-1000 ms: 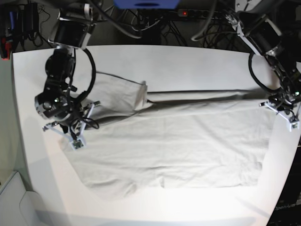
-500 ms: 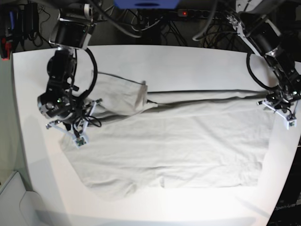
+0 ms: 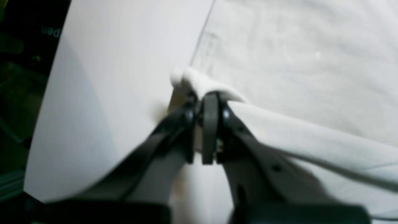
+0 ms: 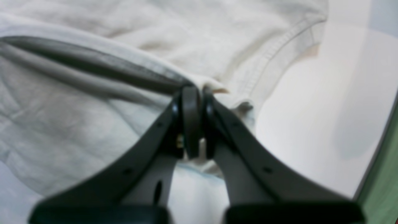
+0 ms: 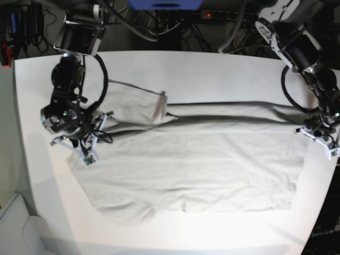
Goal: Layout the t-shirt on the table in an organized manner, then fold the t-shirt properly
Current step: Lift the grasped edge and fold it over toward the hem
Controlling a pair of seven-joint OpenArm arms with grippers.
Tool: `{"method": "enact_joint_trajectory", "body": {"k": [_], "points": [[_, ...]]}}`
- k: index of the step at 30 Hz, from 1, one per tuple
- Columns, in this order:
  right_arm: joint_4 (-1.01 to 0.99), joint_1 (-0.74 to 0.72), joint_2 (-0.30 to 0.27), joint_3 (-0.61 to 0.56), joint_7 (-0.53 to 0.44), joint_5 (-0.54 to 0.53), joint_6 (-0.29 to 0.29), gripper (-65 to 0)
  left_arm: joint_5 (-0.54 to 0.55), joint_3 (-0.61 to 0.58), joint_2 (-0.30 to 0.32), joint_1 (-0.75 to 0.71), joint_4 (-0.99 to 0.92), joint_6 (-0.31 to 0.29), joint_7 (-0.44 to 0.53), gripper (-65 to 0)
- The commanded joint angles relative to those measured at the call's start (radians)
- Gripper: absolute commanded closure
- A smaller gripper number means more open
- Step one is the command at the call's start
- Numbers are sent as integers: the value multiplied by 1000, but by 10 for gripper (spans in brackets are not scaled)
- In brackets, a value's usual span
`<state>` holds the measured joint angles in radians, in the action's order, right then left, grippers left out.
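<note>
The light grey-beige t-shirt (image 5: 202, 164) lies spread wide across the white table (image 5: 212, 69), with a sleeve (image 5: 135, 109) folded up at the back left and a long fold ridge along its far side. My left gripper (image 5: 320, 139) is at the shirt's right end. In the left wrist view it (image 3: 210, 98) is shut on a bunched fold of the shirt's edge (image 3: 199, 81). My right gripper (image 5: 85, 155) is at the shirt's left end. In the right wrist view it (image 4: 196, 88) is shut on fabric beside a stitched hem (image 4: 273, 53).
The table's right edge (image 5: 332, 175) runs close beside my left gripper, with dark floor beyond it. Cables and a power strip (image 5: 223, 16) lie behind the table's far edge. The table's left edge (image 5: 21, 133) is a short way from my right gripper.
My left gripper has moved toward the table's front with the shirt's right edge in it, after a small move back. My right gripper has barely shifted.
</note>
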<state>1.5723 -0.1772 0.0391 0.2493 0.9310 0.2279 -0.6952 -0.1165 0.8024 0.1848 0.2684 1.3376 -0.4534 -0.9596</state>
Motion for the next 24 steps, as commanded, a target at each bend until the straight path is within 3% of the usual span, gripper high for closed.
{"method": "enact_joint_trajectory", "body": {"k": [1, 8, 10, 18, 21, 24], "points": [[15, -23, -3, -1, -19, -11, -3, 0, -1, -1, 18, 18, 16, 5, 14, -8], [15, -23, -3, -1, -19, -11, -3, 0, -1, -2, 18, 41, 16, 5, 14, -13], [15, -23, -3, -1, -19, -11, -3, 0, -1, -2, 18, 41, 16, 6, 14, -46], [17, -23, -5, -1, -19, -11, -3, -1, -1, 5, 18, 32, 16, 8, 12, -428], [17, -23, -14, -1, -19, -11, -3, -6, -1, 5, 18, 30, 18, 8, 11, -478], [17, -23, -17, -1, -17, -11, -3, -76, -1, 7, 20, 24, 26, 8, 3, -478]]}}
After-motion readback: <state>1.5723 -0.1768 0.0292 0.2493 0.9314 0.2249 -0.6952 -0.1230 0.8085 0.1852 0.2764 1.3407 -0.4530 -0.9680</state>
